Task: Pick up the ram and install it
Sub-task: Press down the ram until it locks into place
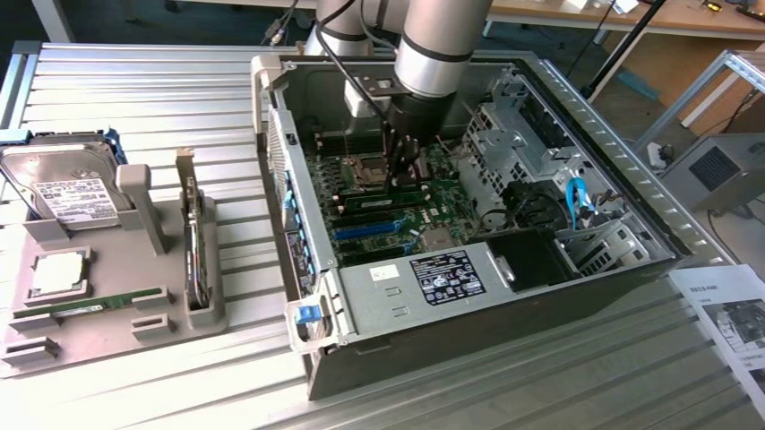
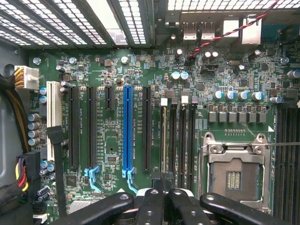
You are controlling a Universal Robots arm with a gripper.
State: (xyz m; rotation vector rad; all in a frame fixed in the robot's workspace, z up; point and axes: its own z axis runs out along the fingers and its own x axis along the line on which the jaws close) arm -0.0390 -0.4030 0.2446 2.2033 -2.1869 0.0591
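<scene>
The closed hand [image 1: 408, 166] grips the ram [image 2: 162, 136] edge-on at the exterior view's centre, inside the computer case [image 1: 622, 157]; the ram sits directly below the hand, its long axis following the motherboard's [image 2: 112, 154] slots.

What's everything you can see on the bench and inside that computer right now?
computer case: one, grey, open, centre of the exterior view
motherboard: one, green, inside the case
long slot: one, blue, on the motherboard
processor socket: one, silver, empty
power supply: one, grey with black label, case's near end
tray: one, grey, the exterior view's left
hard drive: one, silver, in the tray
expansion card: one, upright in the tray
ram: one, green, lying in the tray
paper sheet: one, white, the exterior view's right
arm: one, silver, reaching into the case
claw: one, black, shut, over the memory slots
</scene>
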